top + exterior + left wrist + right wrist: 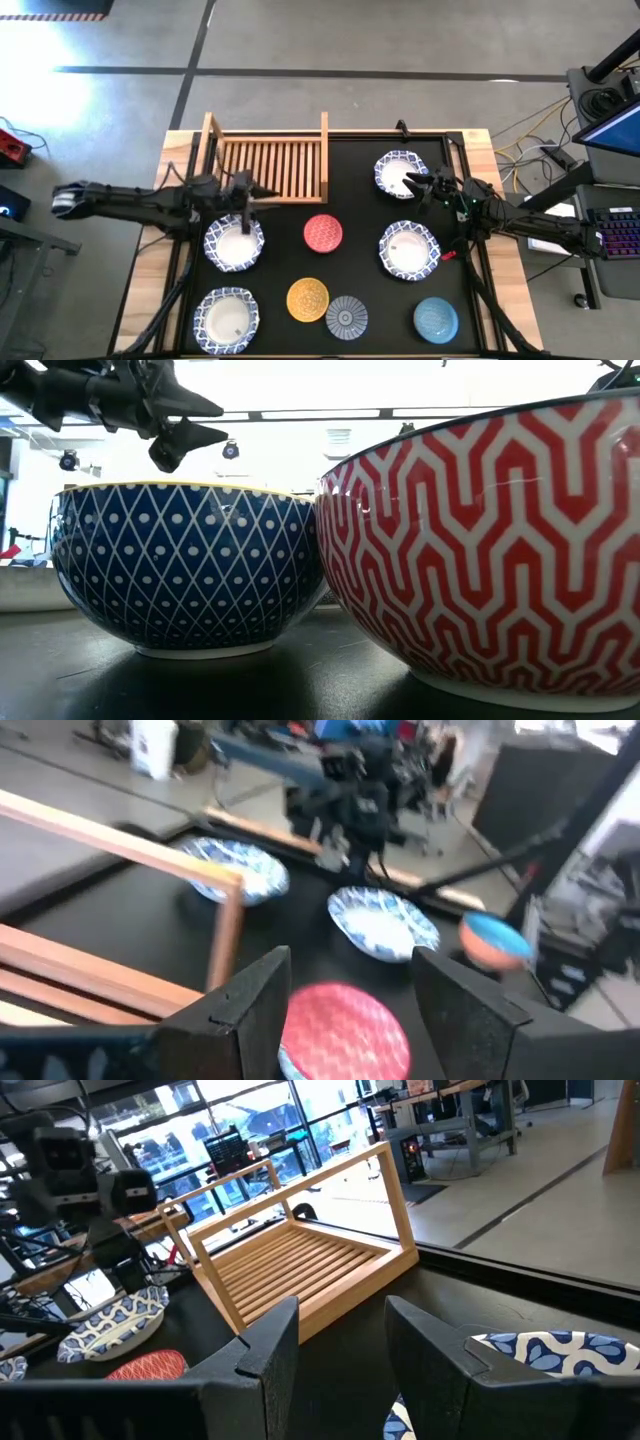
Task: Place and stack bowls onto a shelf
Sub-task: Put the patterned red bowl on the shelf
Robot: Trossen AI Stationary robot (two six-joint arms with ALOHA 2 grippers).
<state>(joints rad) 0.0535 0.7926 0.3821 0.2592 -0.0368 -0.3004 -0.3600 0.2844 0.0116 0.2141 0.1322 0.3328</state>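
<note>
The left gripper, fingers spread and holding nothing, hovers at the near edge of the empty shelf, just above a white bowl. The right gripper, also parted and empty, sits at the far-right white bowl. Only the low view shows the yellow bowl's blue outer wall and the red bowl's zigzag pattern.

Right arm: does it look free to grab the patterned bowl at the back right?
Probably yes. The right tool hangs open at that white-and-blue bowl, nothing lies between them, and the neighbouring bowl sits apart.
</note>
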